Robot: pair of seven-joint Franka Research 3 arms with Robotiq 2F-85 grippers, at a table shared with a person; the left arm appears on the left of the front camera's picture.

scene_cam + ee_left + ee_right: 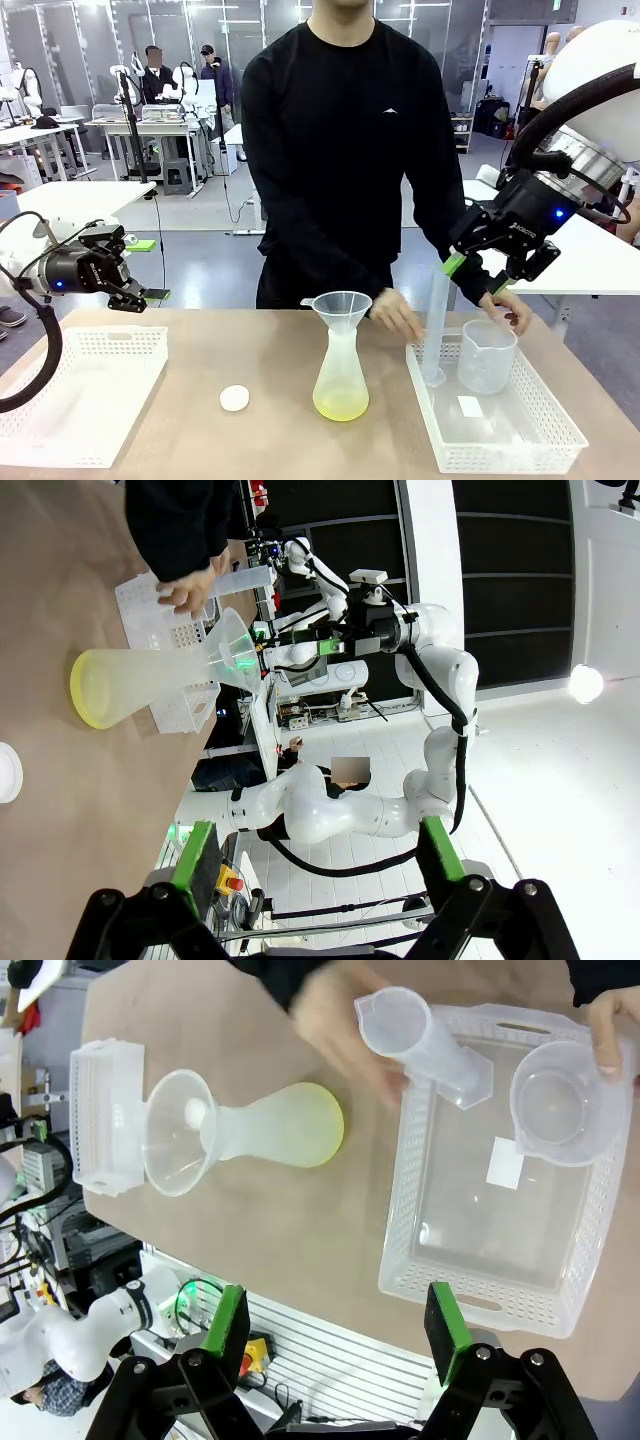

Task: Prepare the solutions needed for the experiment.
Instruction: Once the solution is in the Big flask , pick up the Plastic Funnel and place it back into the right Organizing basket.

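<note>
Right gripper (488,278) jaws apart, nothing between the green pads, hanging over the far end of the right-hand basket (560,432); left gripper (148,270) likewise wide apart and empty, held above the far left corner of the tabletop (250,445).

Solution (341,404): pale yellow-green, a shallow layer in the bottom of a frosted conical flask (341,365); flask upright near the middle of the tabletop, between the two baskets; clear funnel (342,304) seated in its neck.

White round disc (234,398) lies flat just left of the flask, apart from it.

Right-hand basket, along the right edge of the tabletop, holds a tall graduated cylinder (437,320) at its far left corner and a clear beaker (487,355) beside it, both upright; a white slip lies on the basket floor.

Person at the far edge; one hand (400,315) at the cylinder, blurred, grip unclear; other hand (506,308) touching the beaker rim.

Left-hand basket (60,442) sits at the near left corner.
</note>
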